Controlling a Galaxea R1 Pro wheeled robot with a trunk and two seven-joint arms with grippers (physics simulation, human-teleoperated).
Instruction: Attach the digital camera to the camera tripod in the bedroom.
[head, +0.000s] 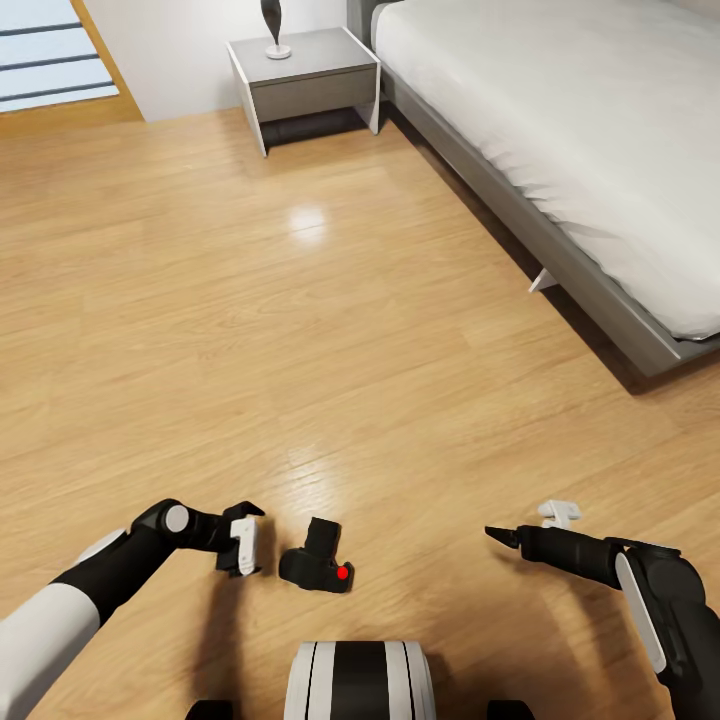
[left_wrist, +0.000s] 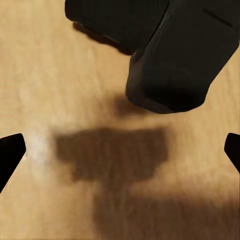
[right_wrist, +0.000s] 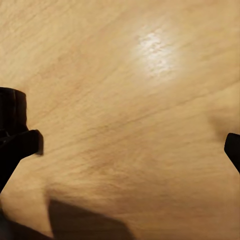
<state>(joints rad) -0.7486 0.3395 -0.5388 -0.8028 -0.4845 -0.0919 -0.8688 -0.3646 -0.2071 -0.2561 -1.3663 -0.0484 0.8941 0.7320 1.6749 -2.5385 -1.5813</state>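
Task barely begun: digital camera lies on the wood floor, ungrasped, just beside the left gripper on its inner side. In the left wrist view its fingertips stand wide apart with the camera ahead, not between them. Right gripper also spread, holding nothing, well apart from the camera. Further off: nightstand, bed. Pickup and mounting are left.

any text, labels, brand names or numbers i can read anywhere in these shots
None: no readable text in any view.
The digital camera on the floor shows only a plain red dot, no brand or lettering.
The nightstand, bed and both grippers carry no markings either.
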